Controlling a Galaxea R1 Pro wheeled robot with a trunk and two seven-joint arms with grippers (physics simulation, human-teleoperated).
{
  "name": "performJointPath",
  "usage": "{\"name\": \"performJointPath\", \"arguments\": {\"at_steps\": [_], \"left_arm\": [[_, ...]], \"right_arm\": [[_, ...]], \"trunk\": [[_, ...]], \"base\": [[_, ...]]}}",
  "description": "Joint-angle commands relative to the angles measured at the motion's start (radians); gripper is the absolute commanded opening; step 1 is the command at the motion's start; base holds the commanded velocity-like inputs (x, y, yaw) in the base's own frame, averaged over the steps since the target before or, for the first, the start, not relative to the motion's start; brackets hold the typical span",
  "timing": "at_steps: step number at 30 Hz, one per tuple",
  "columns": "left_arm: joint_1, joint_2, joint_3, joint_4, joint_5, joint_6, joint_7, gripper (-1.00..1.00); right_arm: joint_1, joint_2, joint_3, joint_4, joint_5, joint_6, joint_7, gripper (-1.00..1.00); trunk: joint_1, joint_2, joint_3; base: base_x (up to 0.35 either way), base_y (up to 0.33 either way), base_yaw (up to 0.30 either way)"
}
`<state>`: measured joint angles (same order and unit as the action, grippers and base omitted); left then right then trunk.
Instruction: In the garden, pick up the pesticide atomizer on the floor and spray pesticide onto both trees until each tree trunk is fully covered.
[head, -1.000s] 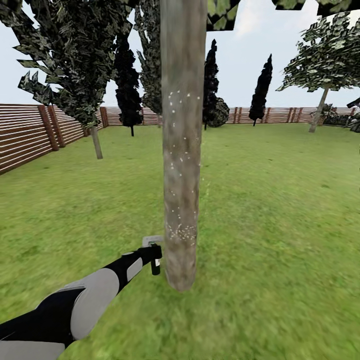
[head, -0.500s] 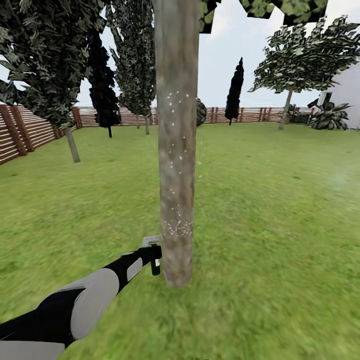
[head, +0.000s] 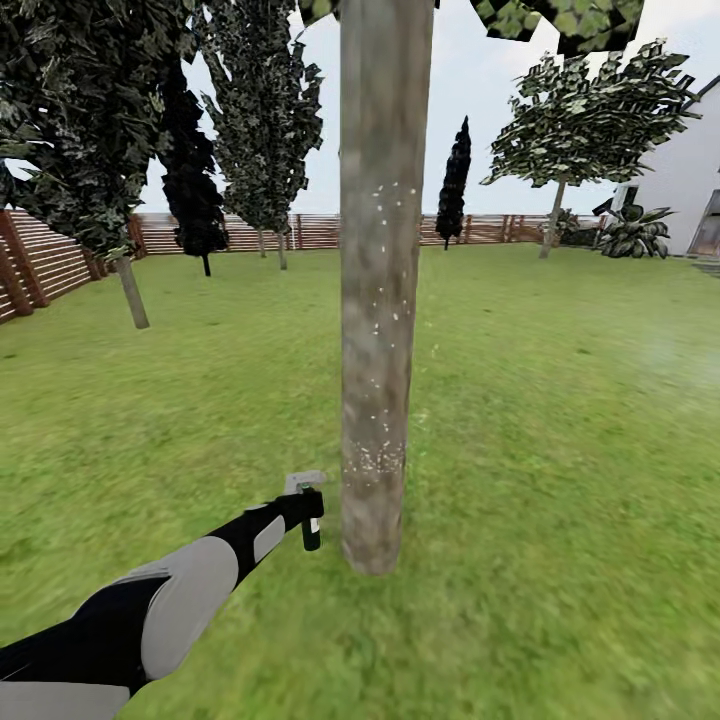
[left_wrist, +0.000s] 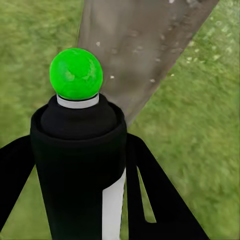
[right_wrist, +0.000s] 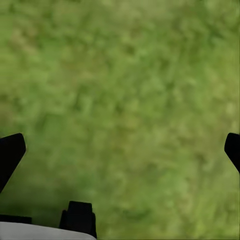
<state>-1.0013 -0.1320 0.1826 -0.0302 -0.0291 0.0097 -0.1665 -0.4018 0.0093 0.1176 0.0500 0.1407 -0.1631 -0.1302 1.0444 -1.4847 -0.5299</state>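
Our left gripper (head: 308, 512) pinches the small black cylindrical pesticide atomizer (head: 311, 530), green ball cap up, just beside the thick mottled grey-brown tree trunk (head: 380, 300), which is flecked with white specks. Our right gripper (right_wrist: 120, 150) hangs spread wide over the green lawn (right_wrist: 125, 90).

Ground: a flat green grass lawn (head: 560, 420), blurred in texture, bounded at the far edge by a brown horizontal-slat wooden fence (head: 330, 230). Standing on it: a thick mottled grey-brown tree trunk (head: 380, 330) flecked with white specks, thinner-trunked leafy trees (head: 130, 290), dark narrow conifers (head: 455, 180), and a short palm-like plant (head: 632, 232).
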Motion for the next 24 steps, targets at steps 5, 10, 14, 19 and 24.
{"name": "performJointPath", "arguments": {"at_steps": [5, 10, 14, 19, 24], "left_arm": [[0.000, 0.000, 0.008, 0.000, -0.003, 0.001, -0.004, -1.00], [0.000, 0.000, 0.008, 0.000, -0.003, 0.001, -0.004, -1.00], [0.000, 0.000, 0.008, 0.000, -0.003, 0.000, -0.004, -1.00], [0.000, 0.000, 0.008, 0.000, -0.003, 0.001, -0.004, -1.00], [0.000, 0.000, 0.008, 0.000, -0.003, 0.000, -0.004, -1.00]], "right_arm": [[-0.002, 0.000, 0.007, 0.005, 0.007, -0.006, -0.008, 1.00], [-0.002, 0.000, 0.007, 0.005, 0.007, -0.006, -0.008, 1.00], [-0.002, 0.000, 0.007, 0.005, 0.007, -0.006, -0.008, 1.00], [-0.002, 0.000, 0.007, 0.005, 0.007, -0.006, -0.008, 1.00], [-0.002, 0.000, 0.007, 0.005, 0.007, -0.006, -0.008, 1.00]], "trunk": [[0.000, -0.001, -0.001], [0.000, -0.001, -0.001], [0.000, -0.001, -0.001], [0.000, -0.001, -0.001], [0.000, -0.001, -0.001]], "base": [[0.000, 0.350, -0.006], [0.000, 0.350, -0.213], [0.000, 0.350, -0.289], [0.000, 0.350, -0.296], [0.000, 0.350, -0.300]]}}
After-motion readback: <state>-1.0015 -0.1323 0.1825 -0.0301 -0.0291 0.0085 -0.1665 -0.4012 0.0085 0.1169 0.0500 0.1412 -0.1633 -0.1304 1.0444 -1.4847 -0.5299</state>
